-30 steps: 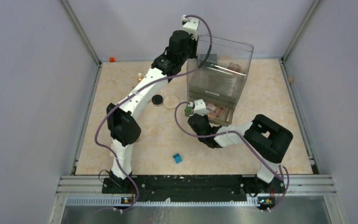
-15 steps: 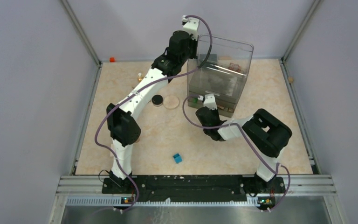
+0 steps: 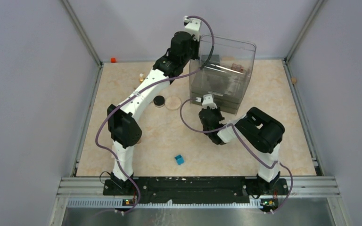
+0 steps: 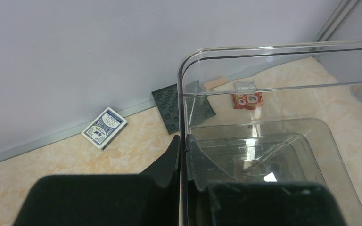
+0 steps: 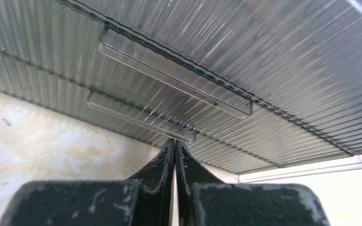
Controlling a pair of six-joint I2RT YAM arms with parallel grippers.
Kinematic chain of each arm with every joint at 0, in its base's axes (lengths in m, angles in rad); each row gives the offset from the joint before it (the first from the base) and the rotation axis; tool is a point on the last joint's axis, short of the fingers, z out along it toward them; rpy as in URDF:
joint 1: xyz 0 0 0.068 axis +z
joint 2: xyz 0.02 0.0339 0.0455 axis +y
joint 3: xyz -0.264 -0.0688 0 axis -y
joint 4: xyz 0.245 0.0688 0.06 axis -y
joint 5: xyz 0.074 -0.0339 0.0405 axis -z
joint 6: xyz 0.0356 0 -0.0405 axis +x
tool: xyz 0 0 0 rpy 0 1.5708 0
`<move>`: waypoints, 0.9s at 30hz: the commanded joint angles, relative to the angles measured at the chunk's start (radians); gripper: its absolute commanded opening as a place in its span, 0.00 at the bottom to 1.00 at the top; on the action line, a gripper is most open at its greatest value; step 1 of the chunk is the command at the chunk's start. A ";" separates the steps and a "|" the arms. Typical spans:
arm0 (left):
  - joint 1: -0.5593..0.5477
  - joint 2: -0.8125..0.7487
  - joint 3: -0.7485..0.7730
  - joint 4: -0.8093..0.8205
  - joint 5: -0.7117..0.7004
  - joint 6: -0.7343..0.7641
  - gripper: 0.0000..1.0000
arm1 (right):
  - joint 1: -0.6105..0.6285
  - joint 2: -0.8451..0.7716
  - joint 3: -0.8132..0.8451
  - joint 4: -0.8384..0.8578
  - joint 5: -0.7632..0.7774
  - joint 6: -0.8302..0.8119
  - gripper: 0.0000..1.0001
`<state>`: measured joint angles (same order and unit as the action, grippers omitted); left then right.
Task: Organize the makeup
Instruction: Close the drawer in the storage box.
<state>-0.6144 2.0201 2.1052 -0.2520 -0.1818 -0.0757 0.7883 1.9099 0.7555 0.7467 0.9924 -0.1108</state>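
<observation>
A clear drawer organizer (image 3: pixel 222 75) stands at the back middle of the table. My left gripper (image 3: pixel 200 46) is shut on its upper left rim; in the left wrist view the clear wall (image 4: pixel 184 117) runs between the pinched left gripper (image 4: pixel 184 143). My right gripper (image 3: pixel 212 107) is shut, and in the right wrist view the right gripper (image 5: pixel 175 142) touches the lower drawer's handle (image 5: pixel 141 117); both ribbed drawer fronts sit flush. A black round compact (image 3: pixel 159 100) and a beige round disc (image 3: pixel 173 102) lie left of the organizer. A pinkish checkered palette (image 4: pixel 247 100) shows through the clear walls.
A small blue cube (image 3: pixel 179 159) lies near the front middle. A gold-capped bottle (image 3: pixel 142 77) stands at the back left. Behind the organizer lie a patterned card box (image 4: pixel 104 128) and a dark square palette (image 4: pixel 172 103), close to the back wall.
The lower drawer stood pulled out a second ago; the shut right gripper has moved toward the organizer and the drawer now sits flush. The left arm has not moved.
</observation>
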 commanded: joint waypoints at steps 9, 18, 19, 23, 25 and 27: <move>-0.017 -0.025 -0.033 -0.100 0.021 0.001 0.00 | -0.009 -0.168 -0.028 -0.113 -0.103 0.141 0.02; -0.016 -0.019 -0.004 -0.142 -0.079 -0.032 0.00 | -0.006 -0.527 -0.253 -0.257 -0.365 0.574 0.16; -0.015 -0.022 -0.002 -0.150 -0.090 -0.038 0.00 | -0.008 -0.567 -0.280 -0.276 -0.335 0.610 0.18; -0.016 -0.041 -0.008 -0.177 -0.126 -0.048 0.00 | -0.068 -0.701 -0.318 -0.330 -0.307 0.686 0.22; -0.016 -0.051 -0.011 -0.192 -0.127 -0.051 0.00 | -0.118 -0.732 -0.319 -0.328 -0.352 0.693 0.23; -0.016 -0.064 -0.025 -0.202 -0.127 -0.059 0.00 | -0.200 -0.734 -0.304 -0.323 -0.416 0.692 0.23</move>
<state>-0.6285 2.0071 2.1044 -0.2886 -0.2771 -0.1146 0.7010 1.2201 0.4316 0.4232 0.6624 0.5034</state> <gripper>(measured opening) 0.069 0.227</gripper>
